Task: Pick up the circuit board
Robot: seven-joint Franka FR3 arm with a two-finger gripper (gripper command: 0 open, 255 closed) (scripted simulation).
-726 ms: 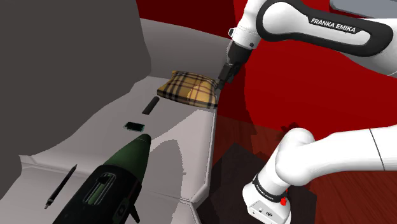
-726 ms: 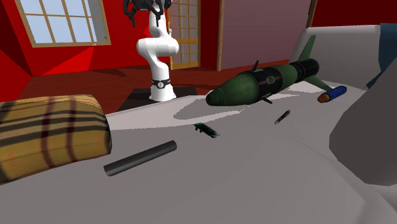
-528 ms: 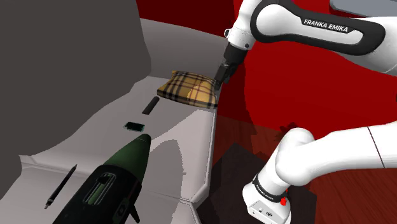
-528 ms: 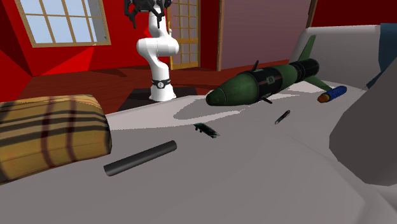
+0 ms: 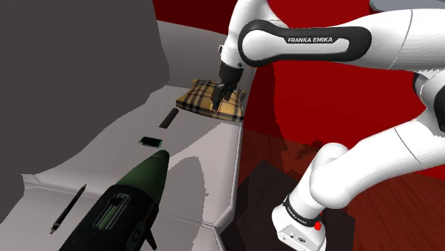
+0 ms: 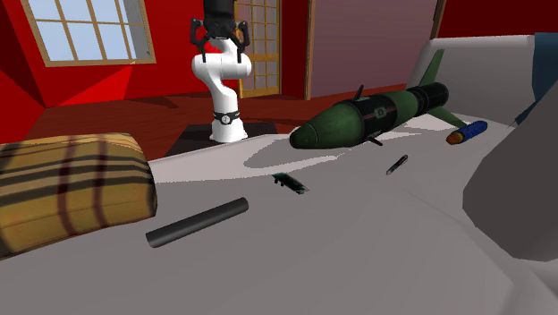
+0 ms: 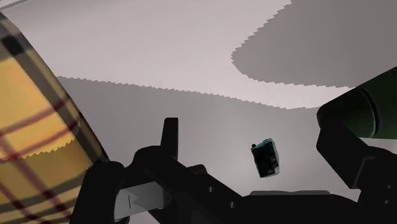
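The circuit board (image 5: 149, 141) is a small dark green plate lying flat on the grey sofa seat (image 5: 203, 146), between a black tube and the nose of a green rocket. It also appears in the second exterior view (image 6: 290, 183) and in the wrist view (image 7: 265, 158), ahead of the hand. My gripper (image 5: 220, 94) hangs high beside the plaid cushion (image 5: 212, 99), well short of the board. In the wrist view the gripper (image 7: 245, 172) is open, its fingers standing apart with nothing held between them.
A black tube (image 5: 168, 118) lies between the cushion and the board. A large green rocket (image 5: 130, 200) fills the near seat, with a thin pen (image 5: 68, 209) beside it. The sofa back (image 5: 78, 78) rises on the shoulder view's left; red floor lies off its right edge.
The arm has swung toward the shoulder view's left, bringing the gripper from past the cushion's right edge to in front of the cushion in that view. Nothing on the sofa has moved.
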